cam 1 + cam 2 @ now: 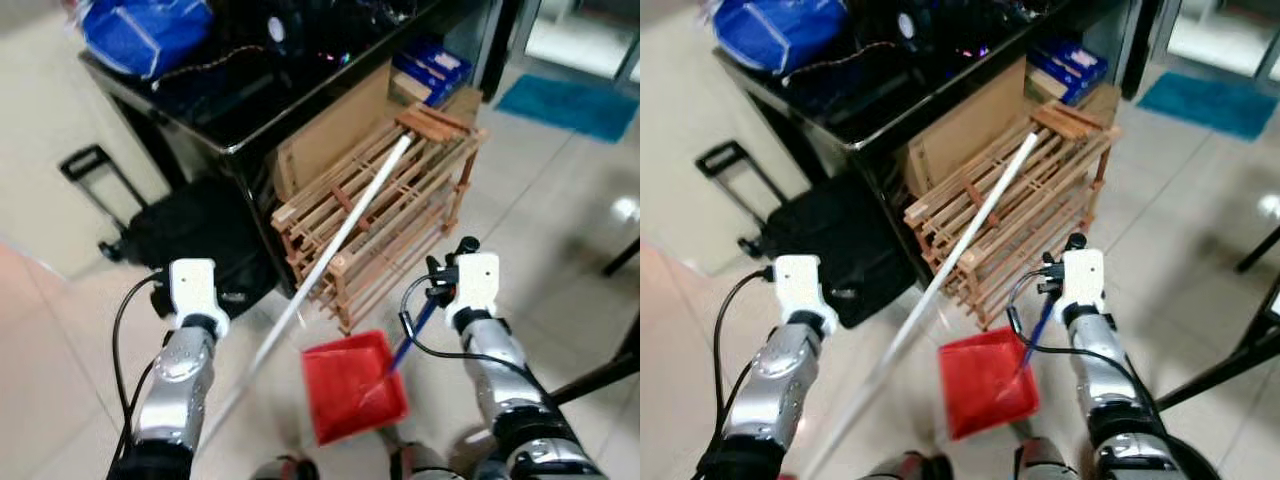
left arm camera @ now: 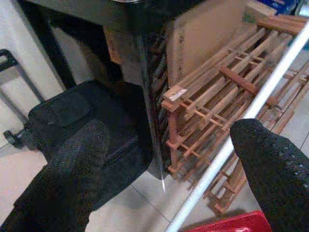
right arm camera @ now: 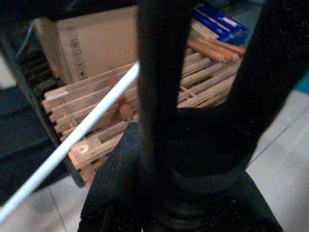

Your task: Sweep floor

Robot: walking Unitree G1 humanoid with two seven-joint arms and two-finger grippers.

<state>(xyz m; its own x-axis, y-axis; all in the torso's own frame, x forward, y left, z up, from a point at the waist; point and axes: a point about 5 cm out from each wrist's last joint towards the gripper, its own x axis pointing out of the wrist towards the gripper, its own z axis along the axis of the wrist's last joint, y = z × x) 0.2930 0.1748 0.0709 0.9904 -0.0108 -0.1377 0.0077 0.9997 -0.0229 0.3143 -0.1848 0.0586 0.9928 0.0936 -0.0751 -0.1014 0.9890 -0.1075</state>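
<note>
While my right pincer [image 3: 159,145] grips the dustpan [image 1: 352,388] handle, my left pincer [image 2: 164,164] gapes beside the slanting broomstick [image 1: 340,235].

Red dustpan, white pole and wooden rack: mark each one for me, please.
red dustpan [image 1: 345,385], left eye view, middle of its flat pan.
white pole [image 1: 345,235], left eye view, mid-shaft where it leans across the rack.
wooden rack [image 1: 425,215], left eye view, slats right of the pole.

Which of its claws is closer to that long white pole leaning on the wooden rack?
Left. The left gripper is open with the long white pole just beside one finger; the right gripper holds a dark handle, farther off.
</note>
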